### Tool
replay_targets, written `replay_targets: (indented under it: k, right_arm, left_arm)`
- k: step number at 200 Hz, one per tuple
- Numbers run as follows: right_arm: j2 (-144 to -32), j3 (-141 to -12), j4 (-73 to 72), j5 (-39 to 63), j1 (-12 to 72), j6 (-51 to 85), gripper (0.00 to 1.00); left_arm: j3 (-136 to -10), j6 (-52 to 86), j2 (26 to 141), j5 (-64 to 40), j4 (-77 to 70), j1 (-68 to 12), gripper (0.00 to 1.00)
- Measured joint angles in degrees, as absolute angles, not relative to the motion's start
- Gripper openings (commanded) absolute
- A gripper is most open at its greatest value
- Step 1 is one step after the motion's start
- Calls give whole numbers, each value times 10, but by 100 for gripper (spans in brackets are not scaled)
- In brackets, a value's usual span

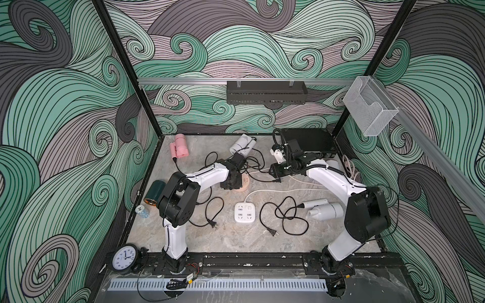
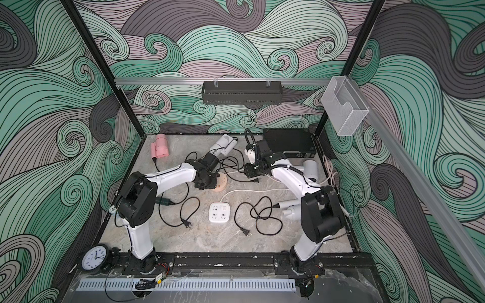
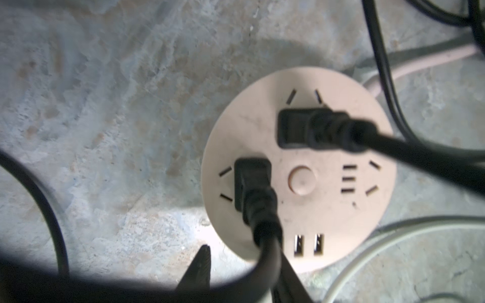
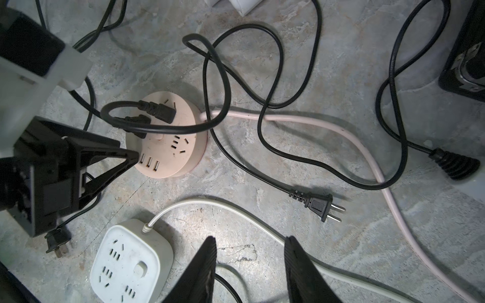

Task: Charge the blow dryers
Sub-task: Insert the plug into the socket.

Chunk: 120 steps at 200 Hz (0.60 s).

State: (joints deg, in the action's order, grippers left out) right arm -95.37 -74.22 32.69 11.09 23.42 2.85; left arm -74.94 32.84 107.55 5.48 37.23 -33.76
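Because two plugs point(image 3: 252, 183) sit in the round peach socket hub point(image 3: 328, 217), the left gripper point(image 3: 245, 255) hovers above it, jaws parted astride one cord point(image 3: 265, 251). The right gripper point(image 4: 250, 244), spread and empty, overlooks a loose two-prong plug point(image 4: 321, 207), likely next. The blow dryers point(image 1: 179, 149) lie along the table point(image 1: 236, 244) edges.

Clad in glossy white shells along the links of the left arm point(image 1: 207, 174) and the right arm point(image 1: 329, 178), broken by matte black joints. Capped at each elbow with a bulky black housing point(image 1: 178, 199), rounded and dotted with small holes. Rooted in black bases point(image 1: 176, 263), with thin red wires point(image 1: 195, 265) beside. Trimmed with a slim black cable point(image 1: 202, 171) along the left white link and a ribbed black conduit point(image 1: 319, 166) over the right wrist. Fitted with a white camera block point(image 1: 278, 154) near the right gripper point(image 4: 251, 240). Finished in black fingers point(image 4: 202, 272), wedge-shaped, narrowing to points, finely ribbed inside.
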Motion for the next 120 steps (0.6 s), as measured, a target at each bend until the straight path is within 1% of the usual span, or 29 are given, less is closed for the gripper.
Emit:
replay_targets:
  k: [28,51,65,74,91,120]
  right_arm:
    - [-957,-748,354,96,215,27,48]
    - [-974,-767,375,95,201,23,51]
    - [-985,-778,387,95,197,12,51]
    - [-994,-787,395,96,198,2,49]
    - [-1021,-811,413,92,203,-23,43]
    - [-1050,-822,427,82,218,-62,42]
  left_arm:
    - [-699,309,1027,30,351,-338,40]
    - [-676,298,995,16,332,-338,40]
    - [-665,293,976,10,316,-337,40]
    - [-657,293,961,9,307,-336,40]
    - [-644,295,933,9,296,-332,40]
    - [-625,302,894,8,282,-315,41]
